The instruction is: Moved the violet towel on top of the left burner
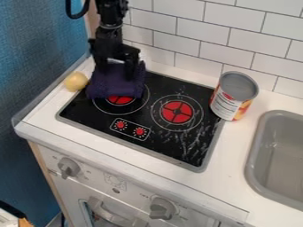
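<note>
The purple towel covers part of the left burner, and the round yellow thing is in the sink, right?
No, the camera view shows the round yellow thing on the counter, left of the stovetop. The purple towel does cover part of the left burner.

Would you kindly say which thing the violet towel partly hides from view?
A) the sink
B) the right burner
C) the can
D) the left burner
D: the violet towel overlaps the left burner, whose near part shows past its edge.
</note>
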You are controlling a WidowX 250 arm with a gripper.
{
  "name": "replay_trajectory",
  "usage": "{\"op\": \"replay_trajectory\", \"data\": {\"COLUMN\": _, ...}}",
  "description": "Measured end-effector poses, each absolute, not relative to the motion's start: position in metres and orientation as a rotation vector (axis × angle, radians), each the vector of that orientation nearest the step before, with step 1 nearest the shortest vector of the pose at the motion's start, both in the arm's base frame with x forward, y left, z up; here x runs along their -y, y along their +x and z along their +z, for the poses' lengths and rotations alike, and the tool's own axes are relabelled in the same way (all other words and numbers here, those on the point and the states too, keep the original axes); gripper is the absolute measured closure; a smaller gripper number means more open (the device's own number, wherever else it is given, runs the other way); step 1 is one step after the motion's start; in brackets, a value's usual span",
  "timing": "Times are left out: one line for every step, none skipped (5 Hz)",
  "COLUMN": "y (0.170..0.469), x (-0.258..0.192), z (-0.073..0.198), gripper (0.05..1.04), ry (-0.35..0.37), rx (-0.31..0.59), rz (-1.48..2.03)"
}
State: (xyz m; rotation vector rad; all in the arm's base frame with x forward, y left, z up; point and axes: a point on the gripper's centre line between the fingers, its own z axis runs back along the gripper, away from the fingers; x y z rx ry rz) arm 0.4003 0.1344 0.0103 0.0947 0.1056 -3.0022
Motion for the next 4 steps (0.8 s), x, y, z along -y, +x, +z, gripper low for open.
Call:
{"op": "replay_trajectory", "data": {"y": 0.409, "x": -0.124, "z": 0.014, "gripper": 0.084, "ry": 0.135, "rx": -0.106, "rz": -3.034}}
{"op": "replay_trajectory", "data": {"y": 0.414, "x": -0.115, "z": 0.024, "gripper": 0.084, "ry": 0.133, "rx": -0.129, "rz": -3.053}}
{"op": "replay_trajectory", "data": {"y": 0.42, "x": -0.108, "z": 0.062, "gripper": 0.084, "ry": 0.239, "rx": -0.163, "rz": -3.056}}
{"op": "replay_trajectory", "data": {"y": 0.42, "x": -0.109, "z": 0.067, "gripper": 0.084, "ry": 0.25, "rx": -0.165, "rz": -3.047}}
